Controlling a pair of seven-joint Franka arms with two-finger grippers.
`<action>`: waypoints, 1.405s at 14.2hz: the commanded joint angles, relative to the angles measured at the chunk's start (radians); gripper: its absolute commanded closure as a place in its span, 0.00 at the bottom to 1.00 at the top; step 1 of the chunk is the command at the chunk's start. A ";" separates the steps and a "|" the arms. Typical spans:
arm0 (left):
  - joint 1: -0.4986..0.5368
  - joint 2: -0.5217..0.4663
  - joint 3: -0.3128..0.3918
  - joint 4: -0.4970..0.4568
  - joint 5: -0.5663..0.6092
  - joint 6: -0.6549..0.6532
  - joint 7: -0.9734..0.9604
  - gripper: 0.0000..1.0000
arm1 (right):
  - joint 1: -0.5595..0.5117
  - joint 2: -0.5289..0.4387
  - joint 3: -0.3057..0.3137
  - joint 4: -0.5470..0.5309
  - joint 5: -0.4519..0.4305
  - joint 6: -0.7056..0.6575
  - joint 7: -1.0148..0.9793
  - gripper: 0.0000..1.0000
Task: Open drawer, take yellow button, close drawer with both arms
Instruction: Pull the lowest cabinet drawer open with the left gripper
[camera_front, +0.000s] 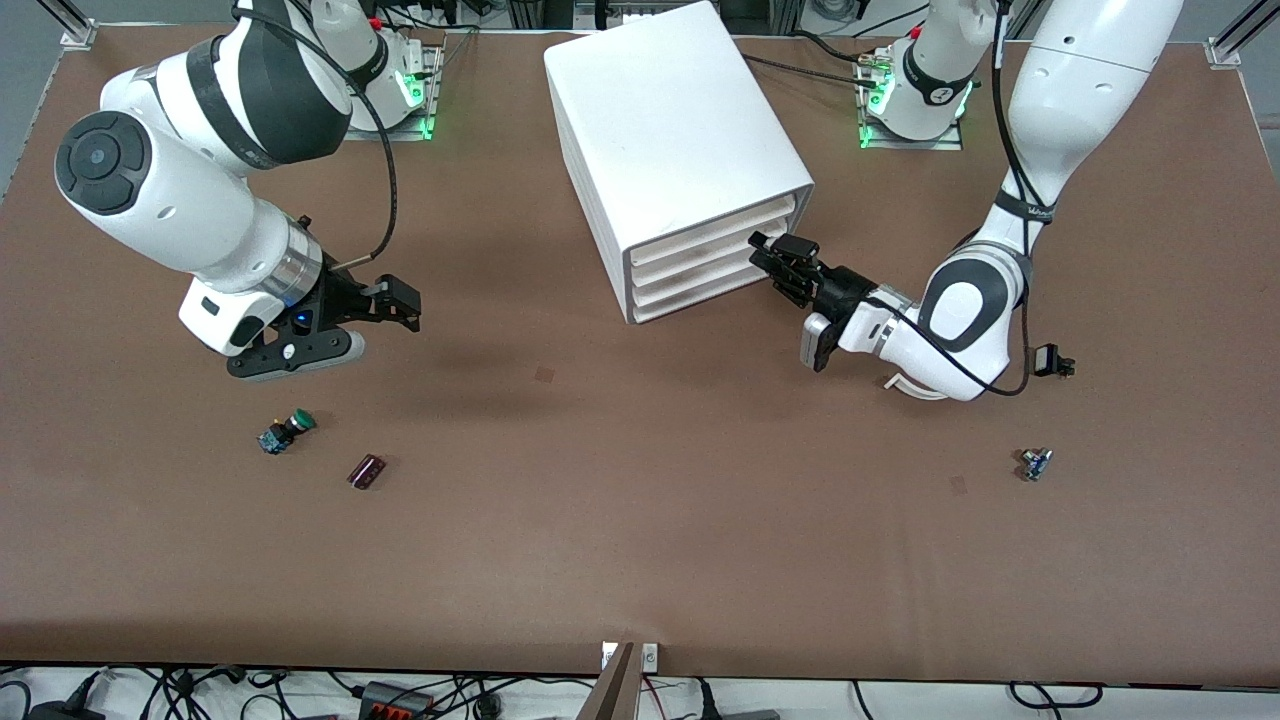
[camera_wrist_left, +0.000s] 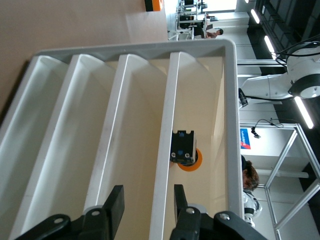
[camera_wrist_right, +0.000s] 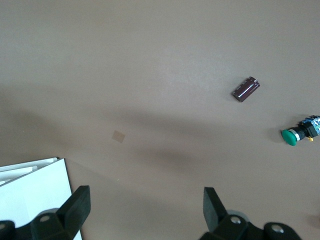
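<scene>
The white cabinet (camera_front: 670, 120) stands at the middle of the table, its four drawer fronts turned toward the left arm's end. The uppermost drawer (camera_front: 715, 232) sits level with the three below. In the left wrist view the yellow-orange-capped button (camera_wrist_left: 185, 151) lies inside that drawer (camera_wrist_left: 207, 115); it is hidden in the front view. My left gripper (camera_front: 778, 262) is at the drawer fronts, open, its fingers (camera_wrist_left: 116, 200) on either side of the top drawer's front lip (camera_wrist_left: 167, 125), not touching it. My right gripper (camera_front: 398, 305) hangs open and empty over bare table.
A green-capped button (camera_front: 288, 430) and a dark red cylinder (camera_front: 367, 471) lie under the right arm, nearer the front camera. They also show in the right wrist view, button (camera_wrist_right: 296, 134) and cylinder (camera_wrist_right: 246, 89). A small part (camera_front: 1036, 463) lies toward the left arm's end.
</scene>
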 joint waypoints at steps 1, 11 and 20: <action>0.014 -0.022 -0.026 -0.056 -0.038 -0.011 0.033 0.53 | -0.001 0.017 -0.003 0.021 0.013 -0.005 0.008 0.00; 0.011 -0.039 -0.037 -0.096 -0.036 -0.010 0.059 1.00 | 0.037 0.017 0.000 0.056 0.100 0.002 0.017 0.00; 0.032 0.107 0.030 0.212 0.071 -0.008 0.004 1.00 | 0.200 0.051 -0.001 0.111 0.097 0.085 0.301 0.00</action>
